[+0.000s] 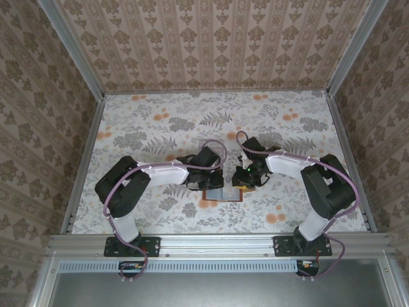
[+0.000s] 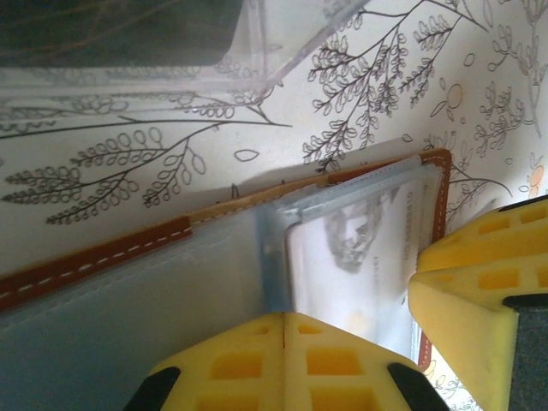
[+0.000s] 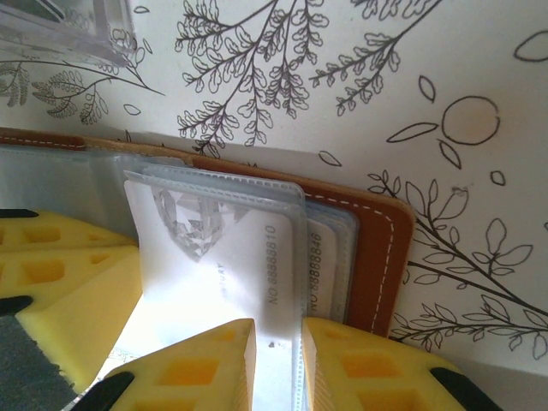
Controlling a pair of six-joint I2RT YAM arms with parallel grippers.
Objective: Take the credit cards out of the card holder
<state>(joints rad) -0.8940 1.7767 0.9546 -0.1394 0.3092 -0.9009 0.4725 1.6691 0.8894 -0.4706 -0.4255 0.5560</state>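
Floral table [image 1: 160, 121], with the open card holder [image 1: 223, 194] at six o'clock. The left gripper [image 2: 283, 321], fully closed, rests on its nine o'clock half. The right gripper [image 3: 278, 330] has its jaws partly open at the credit cards [image 3: 214, 257], and its grip is unclear. The step is likely extracting the top card; next, pinch it firmly and slide it out.
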